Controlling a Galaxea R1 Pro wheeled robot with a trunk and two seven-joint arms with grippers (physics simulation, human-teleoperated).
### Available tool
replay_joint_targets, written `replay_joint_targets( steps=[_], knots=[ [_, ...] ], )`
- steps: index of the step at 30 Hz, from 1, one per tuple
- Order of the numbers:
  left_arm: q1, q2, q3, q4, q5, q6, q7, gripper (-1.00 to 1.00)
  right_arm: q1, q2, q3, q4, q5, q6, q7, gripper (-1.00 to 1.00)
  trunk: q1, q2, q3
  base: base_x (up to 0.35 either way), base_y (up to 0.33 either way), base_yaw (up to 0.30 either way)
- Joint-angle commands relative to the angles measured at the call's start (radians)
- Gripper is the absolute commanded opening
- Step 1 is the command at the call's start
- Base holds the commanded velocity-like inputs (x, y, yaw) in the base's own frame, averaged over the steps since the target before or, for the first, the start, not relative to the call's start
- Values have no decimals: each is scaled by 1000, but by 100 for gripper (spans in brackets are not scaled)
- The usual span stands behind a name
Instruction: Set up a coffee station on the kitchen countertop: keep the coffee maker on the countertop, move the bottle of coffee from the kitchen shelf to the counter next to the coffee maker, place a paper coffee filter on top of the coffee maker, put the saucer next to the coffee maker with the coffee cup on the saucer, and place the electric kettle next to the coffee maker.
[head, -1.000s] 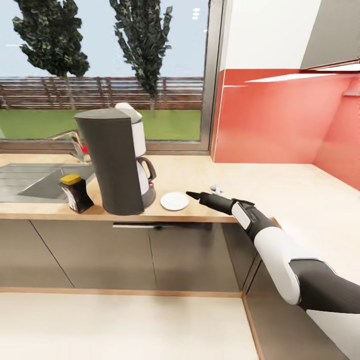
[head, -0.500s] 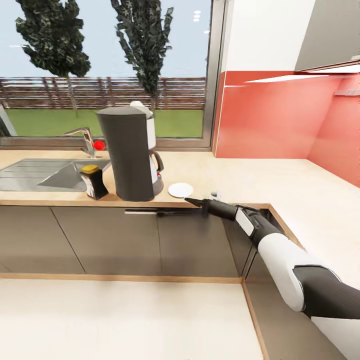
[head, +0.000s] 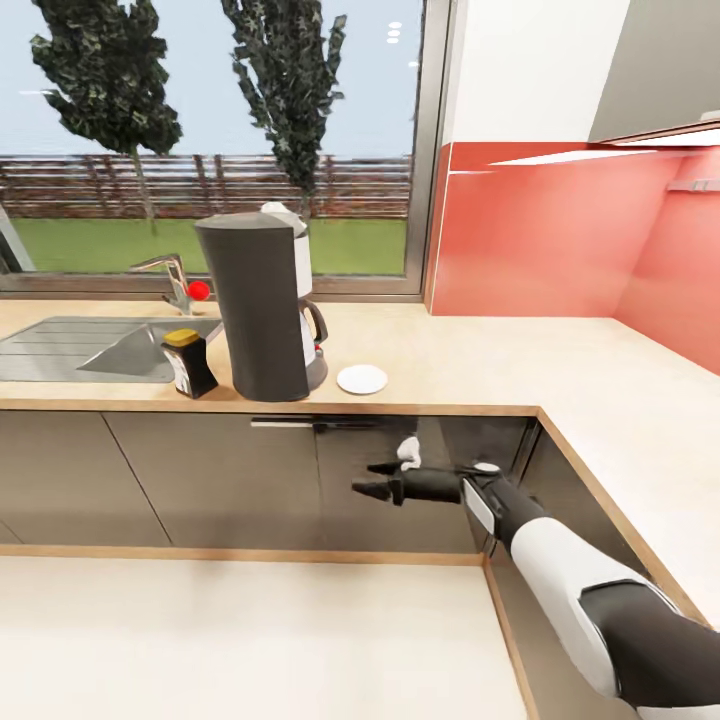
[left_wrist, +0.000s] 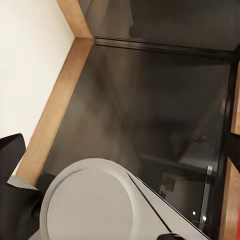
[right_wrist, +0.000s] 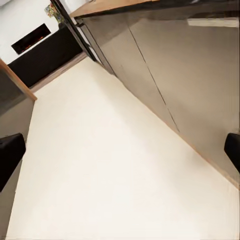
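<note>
The tall charcoal coffee maker (head: 258, 312) stands on the pale countertop (head: 470, 365), its top white; I cannot make out a paper filter there. Left of it, touching or nearly so, is the bottle of coffee (head: 190, 363) with its yellow lid. The white saucer (head: 362, 379) lies bare just right of the maker. My right gripper (head: 372, 479) hangs open and empty below the counter edge, before the dark cabinets; its fingertips (right_wrist: 9, 156) sit wide apart in the right wrist view. A left finger (left_wrist: 11, 149) shows at the edge of the left wrist view. Cup and kettle are out of view.
A steel sink (head: 70, 347) with a tap lies left of the bottle. Glossy dark cabinet fronts (head: 230, 480) run under the counter, which turns a corner at the right (head: 640, 430). Pale floor (head: 250, 640) spreads in front. A small white shape (head: 408, 452) above the gripper is unidentifiable.
The view backed away from the counter and then held. My right arm dropped from counter height beside the saucer to below the counter edge, in front of the cabinets.
</note>
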Motion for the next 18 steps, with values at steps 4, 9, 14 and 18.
replay_joint_targets(
  steps=[4,9,14,18],
  knots=[
    [0,1,-8,0,9,11,-4,100,24,0,30,1,-9,-28,2,100,0,-1,-1,0,0,0],
    [0,1,-8,0,9,11,-3,100,39,-1,37,1,-9,-31,3,100,0,-1,-1,0,0,0],
    [0,1,-9,0,9,11,-3,100,56,-2,41,5,-8,-33,0,100,0,-1,-1,0,75,0],
    [0,1,-9,0,9,11,-3,100,60,-2,40,7,-8,-33,-2,100,0,-1,-1,0,249,0]
  ],
)
